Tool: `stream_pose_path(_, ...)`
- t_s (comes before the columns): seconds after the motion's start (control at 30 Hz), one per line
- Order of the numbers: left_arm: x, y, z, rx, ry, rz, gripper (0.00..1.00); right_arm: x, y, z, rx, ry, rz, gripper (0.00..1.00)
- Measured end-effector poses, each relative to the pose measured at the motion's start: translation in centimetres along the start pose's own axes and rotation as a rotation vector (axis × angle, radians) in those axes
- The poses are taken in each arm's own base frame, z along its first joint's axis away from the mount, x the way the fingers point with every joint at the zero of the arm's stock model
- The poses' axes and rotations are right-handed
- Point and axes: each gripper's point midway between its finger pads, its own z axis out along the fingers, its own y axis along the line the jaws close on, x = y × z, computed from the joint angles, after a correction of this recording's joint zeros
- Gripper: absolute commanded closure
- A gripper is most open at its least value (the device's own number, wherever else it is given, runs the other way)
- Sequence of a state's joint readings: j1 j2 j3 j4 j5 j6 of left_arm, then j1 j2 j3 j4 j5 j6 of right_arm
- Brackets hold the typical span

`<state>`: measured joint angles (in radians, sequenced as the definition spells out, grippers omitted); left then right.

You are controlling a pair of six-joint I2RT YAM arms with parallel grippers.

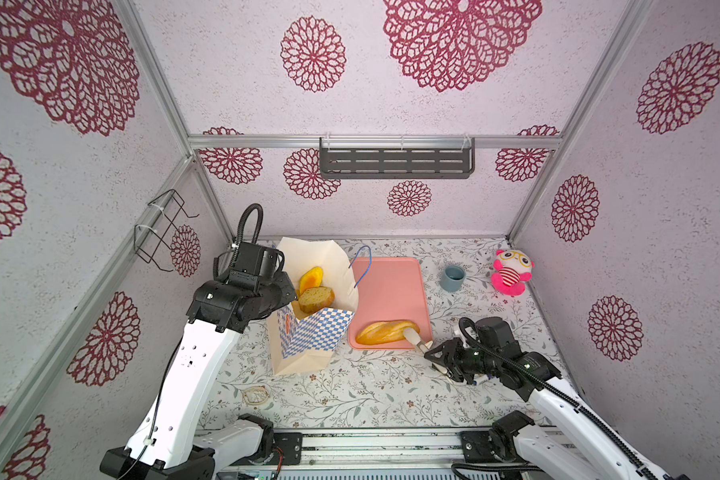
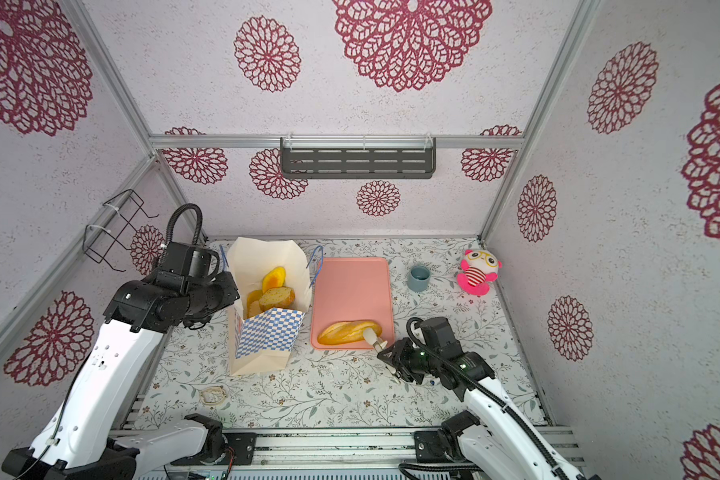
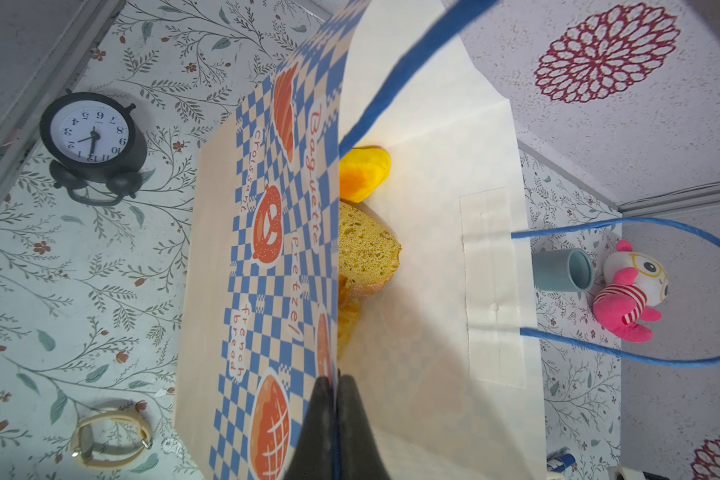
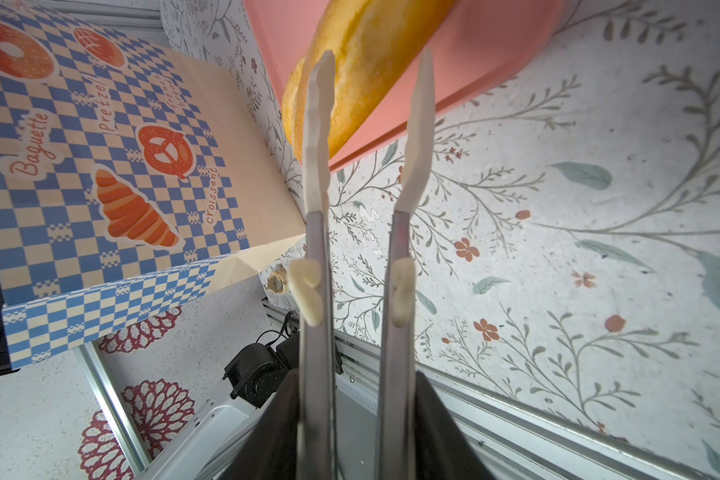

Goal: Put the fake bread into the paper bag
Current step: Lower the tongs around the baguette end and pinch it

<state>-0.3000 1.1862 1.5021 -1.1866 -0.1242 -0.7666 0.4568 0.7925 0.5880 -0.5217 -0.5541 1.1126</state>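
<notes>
The paper bag (image 1: pixel 308 345) (image 2: pixel 267 345) stands upright and open at left of centre. Inside it lie fake bread pieces: a speckled slice (image 1: pixel 316 300) (image 3: pixel 366 253) and a yellow pastry (image 1: pixel 311 278) (image 3: pixel 364 170). My left gripper (image 3: pixel 336 382) is shut on the bag's left rim. A long loaf (image 1: pixel 381 331) (image 2: pixel 344 331) (image 4: pixel 366 62) lies at the near end of the pink tray (image 1: pixel 387 286). My right gripper (image 4: pixel 356 382) (image 1: pixel 441 358) is part open around metal tongs (image 4: pixel 316 232) whose cream tips straddle the loaf's right end.
A blue-grey cup (image 1: pixel 452 277) and a pink plush toy (image 1: pixel 512 272) stand at the back right. A black alarm clock (image 3: pixel 92 137) stands beside the bag, and a cream wristwatch (image 1: pixel 256 395) lies near the front left. Patterned walls enclose the table on three sides.
</notes>
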Motion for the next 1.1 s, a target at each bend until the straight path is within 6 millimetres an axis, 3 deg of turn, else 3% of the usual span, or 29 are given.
stream_pose_path(0.77, 0.0, 0.0, 0.0, 0.002, 0.001, -0.001, 1.00, -1.6, -0.3, 2.6, -0.015, -0.007, 0.025, 0.63)
stream_pose_path(0.9, 0.0, 0.0, 0.1, 0.000, 0.002, -0.001, 1.00, -2.2, 0.0, 3.2, -0.024, -0.013, 0.025, 0.70)
stream_pose_path(1.1, -0.1, 0.0, 0.4, -0.004, 0.005, 0.000, 1.00, -3.2, 0.6, 3.9, -0.041, -0.026, 0.014, 0.94)
